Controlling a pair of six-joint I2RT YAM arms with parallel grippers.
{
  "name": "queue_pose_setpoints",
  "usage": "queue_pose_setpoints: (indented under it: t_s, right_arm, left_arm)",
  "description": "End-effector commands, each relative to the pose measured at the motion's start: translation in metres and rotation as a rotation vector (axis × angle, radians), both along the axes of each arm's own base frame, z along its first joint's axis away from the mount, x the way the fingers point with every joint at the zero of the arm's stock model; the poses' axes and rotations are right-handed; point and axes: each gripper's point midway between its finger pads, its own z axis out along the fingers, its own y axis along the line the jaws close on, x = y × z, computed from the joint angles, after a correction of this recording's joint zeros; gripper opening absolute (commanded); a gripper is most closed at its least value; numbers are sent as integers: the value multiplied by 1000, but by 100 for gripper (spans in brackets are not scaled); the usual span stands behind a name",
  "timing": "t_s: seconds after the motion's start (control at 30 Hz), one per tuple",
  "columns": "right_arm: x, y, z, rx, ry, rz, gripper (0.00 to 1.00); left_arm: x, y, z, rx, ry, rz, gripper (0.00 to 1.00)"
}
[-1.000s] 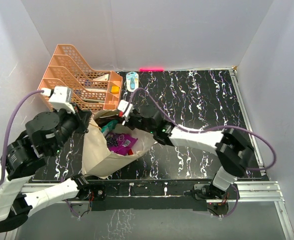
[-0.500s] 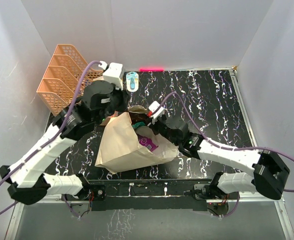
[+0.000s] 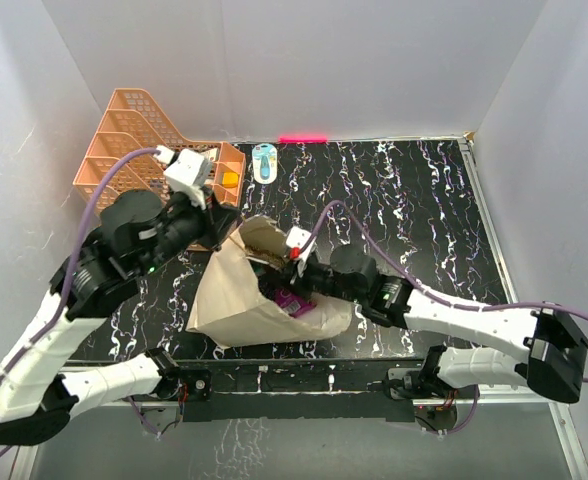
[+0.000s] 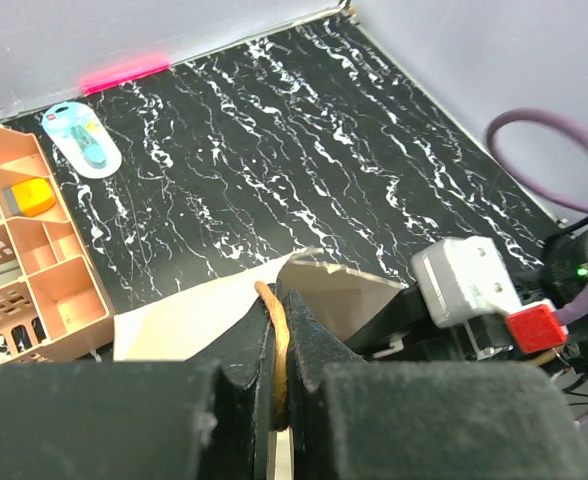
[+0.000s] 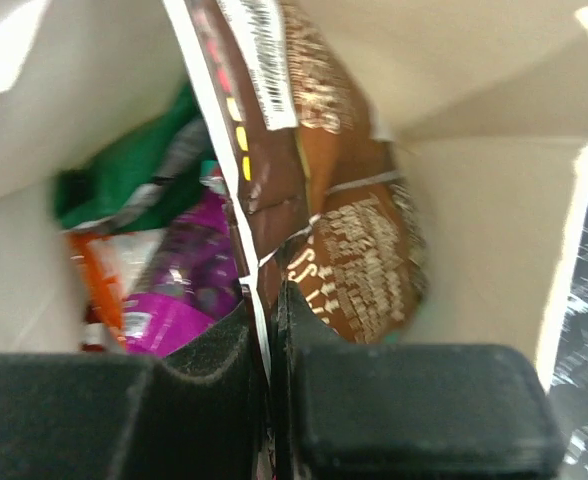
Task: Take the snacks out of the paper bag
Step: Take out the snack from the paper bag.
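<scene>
In hand: the first extraction, with no packet in sight yet on the black marbled table (image 3: pixel 404 200) outside the paper bag (image 3: pixel 236 300). Bag slumped at the front left of the table, near the peach tray rack (image 3: pixel 124 150), mouth tipped up and toward the right arm. Inside, seen from the right wrist: a large dark brown chip bag (image 5: pixel 349 250) uppermost, with a purple-magenta pouch (image 5: pixel 179 285), a green packet (image 5: pixel 114 185) and an orange-red chip bag (image 5: pixel 99 270) bunched beneath and to its left. Reaching into the mouth, the right gripper (image 5: pixel 270 335), clenched with almost no gap on the crimped side seam of the dark brown chip bag. At the bag's upper rim, the left gripper (image 4: pixel 277 345), pinched fully closed on the thin brown cord handle (image 4: pixel 270 300), holding that edge up and the mouth agape. Next, most likely: draw the right arm back and upward along the line of the opening, bringing the chip bag past the rim without dragging the paper along, while steadying the handle with the left. Only a thin grip on a slippery foil seam, so probably best done slowly; some risk of the packet sliding free or snagging its neighbours. Then set down on the table, well apart from the bag, and return for the rest. By the back wall, a small blue-and-white object (image 3: pixel 265 160), no part of the job.
</scene>
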Motion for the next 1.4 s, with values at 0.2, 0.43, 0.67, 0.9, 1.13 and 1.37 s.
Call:
queue_pose_setpoints:
  t_s: [0.2,0.43,0.67,0.9,1.13,1.37]
  right_arm:
    - [-52,93,52,278,70,266,8]
    - [-44,117,39,245,106,252,8]
    - [-12,65,49,182,88,-27,7]
    - [0,27,87,200,90,-186,8]
    - [-8,16,129,253,105,-175,8]
    - [-23,1,162,309,83,-125,8]
  left_arm:
    - [-19,11,0,-13,-19,-44,0]
    - [-24,-17,-4,-78,25,-147,0]
    - [-21,0,4,-153,-20,-57,0]
    - [-13,41,14,-224,-71,153,0]
    - [-11,54,8,-214,-41,227,0]
    - [-10,75,6,-257,-46,332,0]
